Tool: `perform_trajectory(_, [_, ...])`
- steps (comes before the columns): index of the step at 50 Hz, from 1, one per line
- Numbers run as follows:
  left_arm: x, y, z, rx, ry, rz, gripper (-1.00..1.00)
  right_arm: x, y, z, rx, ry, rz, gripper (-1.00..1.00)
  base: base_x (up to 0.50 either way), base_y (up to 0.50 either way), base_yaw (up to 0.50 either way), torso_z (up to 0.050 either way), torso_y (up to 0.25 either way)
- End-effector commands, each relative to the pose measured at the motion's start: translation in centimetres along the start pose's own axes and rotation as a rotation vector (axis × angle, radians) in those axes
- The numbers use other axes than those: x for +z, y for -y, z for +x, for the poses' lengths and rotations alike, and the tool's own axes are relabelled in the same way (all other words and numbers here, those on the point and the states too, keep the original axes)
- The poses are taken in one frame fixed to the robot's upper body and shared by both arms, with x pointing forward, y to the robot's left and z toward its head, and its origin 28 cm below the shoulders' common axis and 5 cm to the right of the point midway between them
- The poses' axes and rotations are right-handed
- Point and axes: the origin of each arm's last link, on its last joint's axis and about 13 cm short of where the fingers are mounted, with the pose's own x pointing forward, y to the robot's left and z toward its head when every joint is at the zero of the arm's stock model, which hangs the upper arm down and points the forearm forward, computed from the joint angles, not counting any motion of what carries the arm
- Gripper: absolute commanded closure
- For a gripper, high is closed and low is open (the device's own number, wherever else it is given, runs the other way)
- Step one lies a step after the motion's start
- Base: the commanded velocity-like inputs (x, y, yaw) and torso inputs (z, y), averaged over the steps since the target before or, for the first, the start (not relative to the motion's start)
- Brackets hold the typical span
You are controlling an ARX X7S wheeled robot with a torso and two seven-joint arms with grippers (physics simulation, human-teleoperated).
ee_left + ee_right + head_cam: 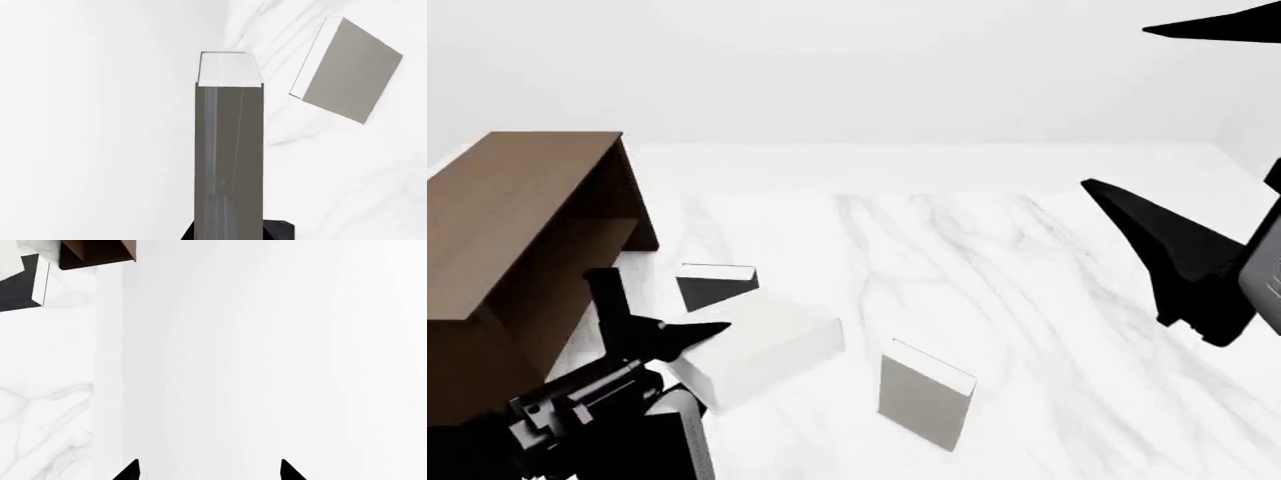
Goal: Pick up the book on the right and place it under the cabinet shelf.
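White marble tabletop [988,260] with faint grey veining. Resting on it: dark brown open-fronted cabinet [521,230] at the left, dark charcoal book [714,287] just beside it, pale grey book [924,395] standing upright nearer the front.

text: none legible | labels: none | numbers: none

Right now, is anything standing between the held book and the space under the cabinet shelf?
Only partly: the dark book sits before the cabinet's far end, beside the book in the left fingers.
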Motion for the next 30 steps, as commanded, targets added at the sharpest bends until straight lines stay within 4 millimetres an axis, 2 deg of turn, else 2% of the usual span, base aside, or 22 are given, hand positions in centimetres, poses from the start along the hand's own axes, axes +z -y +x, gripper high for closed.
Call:
perform_trajectory(1, [-0.3,0.8,-1.3,-0.008,-0.065,0.157,1.00,-0.2,-0.3,0.2,-0.007,-0.013,0.008,-1.00,0.00,0.00,0.00,0.000,0.000])
perform_trajectory(19, [-1.4,2.0,-1.6,-0.111,-0.242,0.236,1.00,-0.4,-1.0,0.3,0.002,-0.016,0.023,-1.00,0.00,0.00,0.00,0.001,0.001])
perform_trajectory(30, [-2.2,2.1,-0.6,-0.139,-0.288,0.252,1.00,-0.5,-1.1,0.1,0.004,-0.018,0.029,-1.00,0.00,0.00,0.00,0.000,0.001])
